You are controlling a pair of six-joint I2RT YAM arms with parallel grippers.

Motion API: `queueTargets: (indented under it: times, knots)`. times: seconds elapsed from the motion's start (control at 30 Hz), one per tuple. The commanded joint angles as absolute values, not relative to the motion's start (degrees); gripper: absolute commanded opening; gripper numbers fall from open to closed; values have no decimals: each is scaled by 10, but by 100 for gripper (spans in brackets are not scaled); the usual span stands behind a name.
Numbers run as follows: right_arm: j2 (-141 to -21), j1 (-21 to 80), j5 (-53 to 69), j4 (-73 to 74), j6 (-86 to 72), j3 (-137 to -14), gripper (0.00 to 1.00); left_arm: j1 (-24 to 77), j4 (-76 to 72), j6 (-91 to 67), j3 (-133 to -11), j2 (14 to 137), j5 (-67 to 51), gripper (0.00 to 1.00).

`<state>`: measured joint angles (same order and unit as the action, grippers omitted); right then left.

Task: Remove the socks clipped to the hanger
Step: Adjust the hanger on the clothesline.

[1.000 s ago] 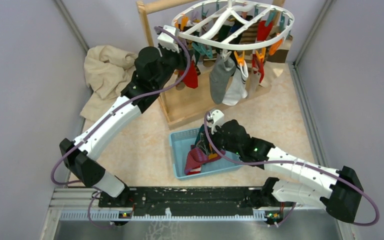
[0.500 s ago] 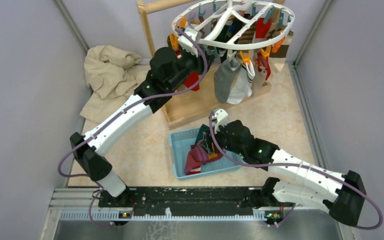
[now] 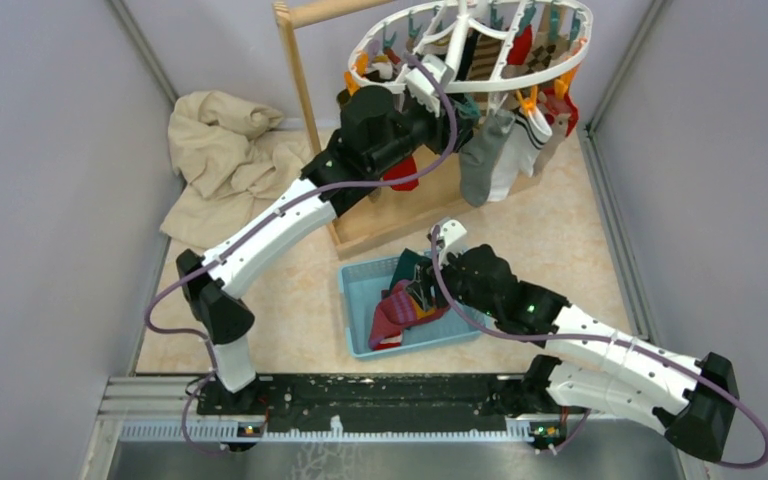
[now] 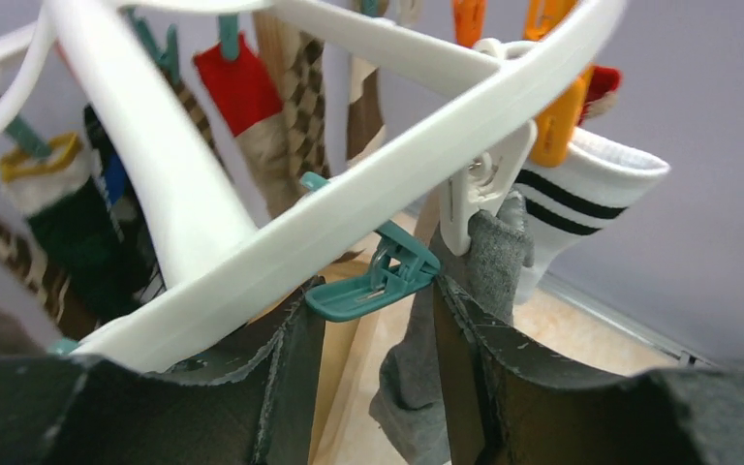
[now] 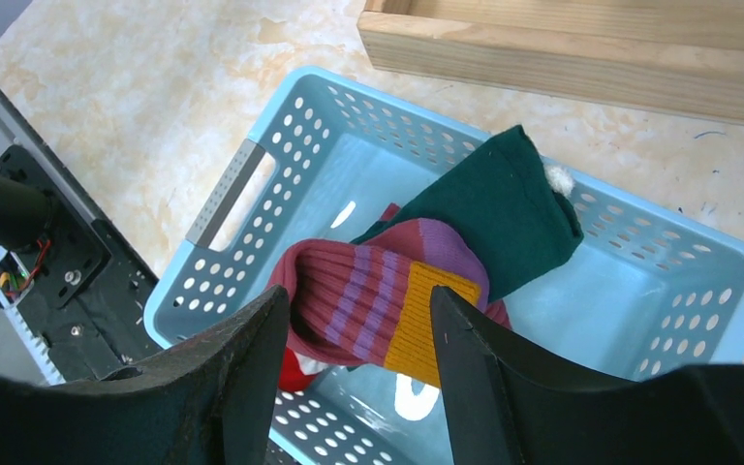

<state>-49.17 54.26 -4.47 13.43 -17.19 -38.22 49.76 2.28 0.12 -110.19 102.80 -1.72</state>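
Note:
The white oval hanger (image 3: 457, 40) hangs at the back, its orange and teal clips holding several socks: a red one (image 3: 400, 175), a grey one (image 3: 480, 160) and a white black-striped one (image 3: 520, 135). My left gripper (image 3: 452, 108) is raised just under the hanger's white bar (image 4: 281, 242). It stands open (image 4: 378, 310) with a teal clip (image 4: 373, 286) at its fingertips and the grey sock (image 4: 412, 387) hanging just beyond. My right gripper (image 5: 358, 300) hovers open over a maroon striped sock (image 5: 368, 291) and a green sock (image 5: 494, 208) lying in the blue basket (image 5: 232, 194).
The blue basket (image 3: 355, 300) sits in front of the light wooden stand (image 3: 305, 80), whose base (image 3: 390, 215) lies on the table. A large beige cloth (image 3: 220, 150) is heaped at the back left. Grey walls close in on both sides.
My left arm has swept right under the hanger, from the red sock toward the grey one, and its jaws have widened. The hanger and socks swung right. The right arm barely shifted.

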Motion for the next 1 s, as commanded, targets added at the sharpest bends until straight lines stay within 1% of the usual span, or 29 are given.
queueTargets:
  times: [0.0, 0.1, 0.27, 0.5, 0.63, 0.73, 0.87, 0.97]
  knots:
    - [-475, 545, -56, 121, -180, -375, 56, 511, 69, 21, -1200, 1086, -64, 52]
    - [-473, 545, -61, 124, -180, -374, 57, 519, 89, 28, -1248, 1119, -78, 55]
    - [-467, 545, -75, 131, -180, -375, 57, 521, 97, 16, -1246, 1107, -105, 57]
    - [-479, 545, -78, 130, -180, -383, 57, 532, 98, 13, -1129, 976, -59, 59]
    - [-486, 544, -70, 117, -183, -377, 57, 533, 104, 2, -1074, 902, 15, 67]
    - [-494, 544, -63, 110, -185, -376, 57, 532, 123, -20, -1069, 865, 85, 72]
    - [-495, 544, -59, 108, -187, -376, 57, 532, 128, -42, -1057, 827, 150, 76]
    - [-495, 544, -56, 106, -187, -377, 57, 520, 142, -32, -1079, 839, 202, 77]
